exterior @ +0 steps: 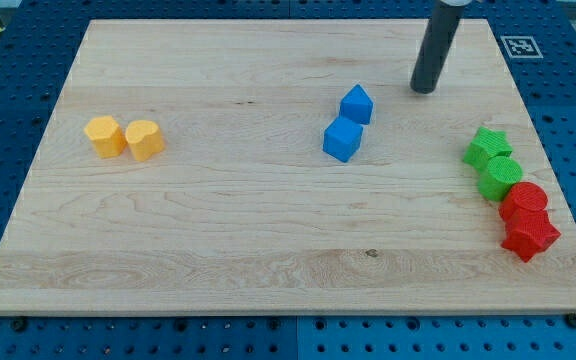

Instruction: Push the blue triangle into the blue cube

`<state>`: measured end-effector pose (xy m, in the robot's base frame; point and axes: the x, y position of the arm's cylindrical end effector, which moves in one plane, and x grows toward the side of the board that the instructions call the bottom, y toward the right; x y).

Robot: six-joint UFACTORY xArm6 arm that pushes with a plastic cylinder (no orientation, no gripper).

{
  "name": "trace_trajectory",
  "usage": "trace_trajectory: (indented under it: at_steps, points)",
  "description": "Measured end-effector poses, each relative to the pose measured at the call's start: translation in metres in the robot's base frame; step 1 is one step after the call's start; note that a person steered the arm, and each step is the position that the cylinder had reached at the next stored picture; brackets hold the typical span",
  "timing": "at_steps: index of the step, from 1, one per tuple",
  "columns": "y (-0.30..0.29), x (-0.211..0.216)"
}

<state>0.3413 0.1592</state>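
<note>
The blue triangle (357,104) lies near the middle of the wooden board, just above and to the right of the blue cube (343,139). The two blocks touch or nearly touch. My tip (424,89) rests on the board to the right of the blue triangle and slightly higher in the view, a clear gap away from it. The dark rod rises from the tip to the view's top edge.
Two yellow blocks (104,135) (144,139) sit side by side at the view's left. At the right edge a green star (487,147), a green round block (501,177), a red round block (524,201) and a red star (530,236) form a column. The wooden board (218,230) lies on a blue pegboard.
</note>
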Motion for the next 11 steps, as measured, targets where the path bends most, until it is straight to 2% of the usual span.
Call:
trace_trajectory:
  at_steps: [1, 3, 5, 6, 7, 8, 10, 11]
  points:
    - [-0.032, 0.007]
    - [-0.095, -0.005]
    - [-0.106, 0.023]
    - [-0.112, -0.002]
    - [-0.092, -0.007]
    - [-0.074, 0.007]
    - [-0.088, 0.041]
    - [-0.108, 0.034]
